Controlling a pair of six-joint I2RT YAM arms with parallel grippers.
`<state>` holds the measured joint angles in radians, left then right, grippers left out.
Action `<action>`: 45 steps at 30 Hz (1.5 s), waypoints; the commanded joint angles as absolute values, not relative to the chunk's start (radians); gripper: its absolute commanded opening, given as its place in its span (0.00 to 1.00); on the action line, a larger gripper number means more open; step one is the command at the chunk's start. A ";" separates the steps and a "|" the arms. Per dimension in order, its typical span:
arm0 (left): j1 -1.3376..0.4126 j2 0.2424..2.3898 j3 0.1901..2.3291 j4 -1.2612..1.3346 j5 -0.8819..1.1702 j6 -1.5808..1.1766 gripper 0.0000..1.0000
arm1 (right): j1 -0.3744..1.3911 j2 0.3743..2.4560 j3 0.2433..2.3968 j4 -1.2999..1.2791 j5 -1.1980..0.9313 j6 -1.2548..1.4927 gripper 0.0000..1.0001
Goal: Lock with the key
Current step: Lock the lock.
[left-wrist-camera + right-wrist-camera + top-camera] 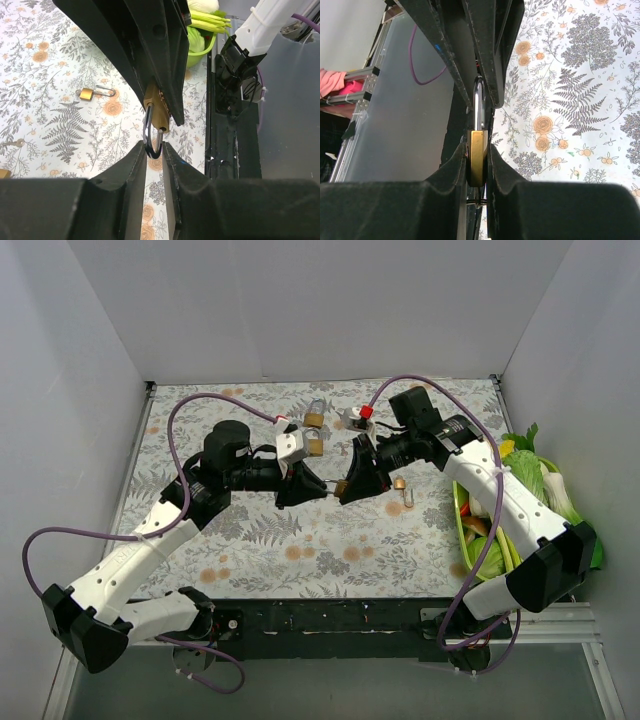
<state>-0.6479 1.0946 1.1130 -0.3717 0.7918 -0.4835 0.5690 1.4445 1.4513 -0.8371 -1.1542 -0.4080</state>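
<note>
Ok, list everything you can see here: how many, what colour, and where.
held padlock: one, brass with a steel shackle, in the air at mid-table
loose padlocks: three, brass, on the cloth; two near the left wrist, one further right with its shackle open
key: one, small, pale metal, flat on the cloth, seen only in the left wrist view
tablecloth: one, white with grey ferns and orange flowers, over the table
basket: one, green, at the table's right edge
vegetables: several, mostly green and white, in the basket
left gripper: one, black, closed on the held padlock's shackle
right gripper: one, black, closed on its brass body
</note>
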 commanded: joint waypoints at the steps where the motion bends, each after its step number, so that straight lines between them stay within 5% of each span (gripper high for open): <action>1: -0.644 1.065 1.147 -0.380 0.808 -0.494 0.15 | 0.572 1.405 1.479 -0.822 -1.144 -0.430 0.01; 8: -0.644 1.095 1.175 -0.376 0.864 -0.521 0.00 | 0.580 1.379 1.465 -0.766 -1.092 -0.417 0.01; 45: -0.670 1.135 1.048 -0.166 0.936 -0.765 0.00 | 0.689 1.333 1.365 -0.376 -1.035 -0.308 0.01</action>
